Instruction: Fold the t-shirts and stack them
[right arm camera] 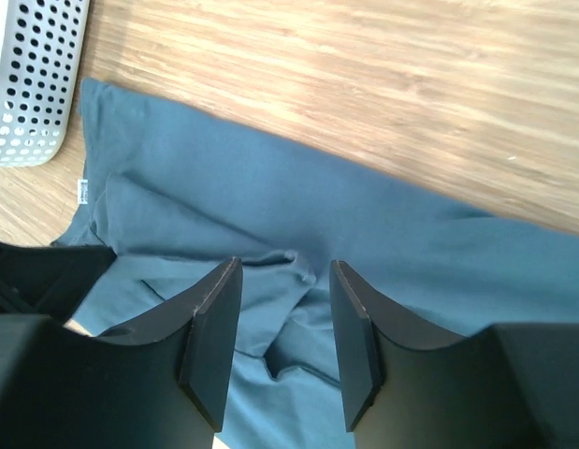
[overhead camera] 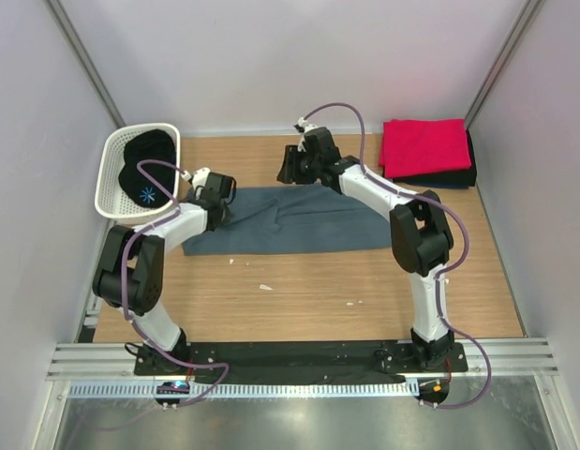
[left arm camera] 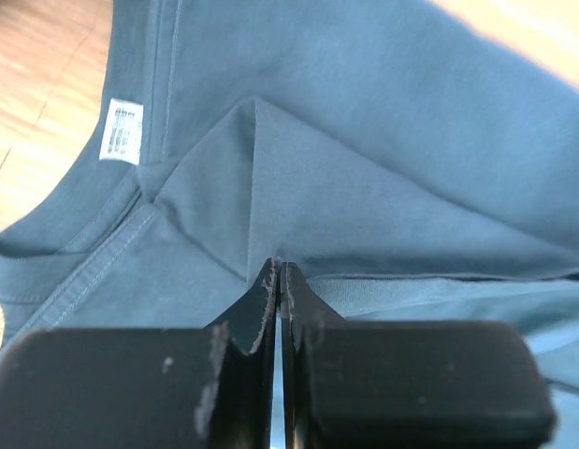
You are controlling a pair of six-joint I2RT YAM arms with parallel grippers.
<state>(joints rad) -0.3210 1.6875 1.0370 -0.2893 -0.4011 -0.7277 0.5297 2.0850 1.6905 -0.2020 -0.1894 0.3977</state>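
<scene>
While left pincer (left arm camera: 276, 273) clamps blue-grey t-shirt (overhead camera: 299, 223), right pincer (right arm camera: 284, 271) apart above it, white basket (overhead camera: 107, 169) left, red t-shirt (overhead camera: 423, 145) right.

Slate blue-grey on the spread t-shirt (overhead camera: 299, 220), white on its collar label (left arm camera: 121, 131). Bright red on the folded t-shirt (overhead camera: 423, 145) at two o'clock, black on the shirt beneath (overhead camera: 461, 176). White, hole-dotted, on the basket (overhead camera: 109, 164) at ten o'clock; pale wood grain on the counter (overhead camera: 299, 291).

Blue-grey t-shirt (right arm camera: 364, 224) rumpled on wooden table (right arm camera: 364, 75); right jaws apart above; white basket (right arm camera: 32, 84) top-left.
</scene>
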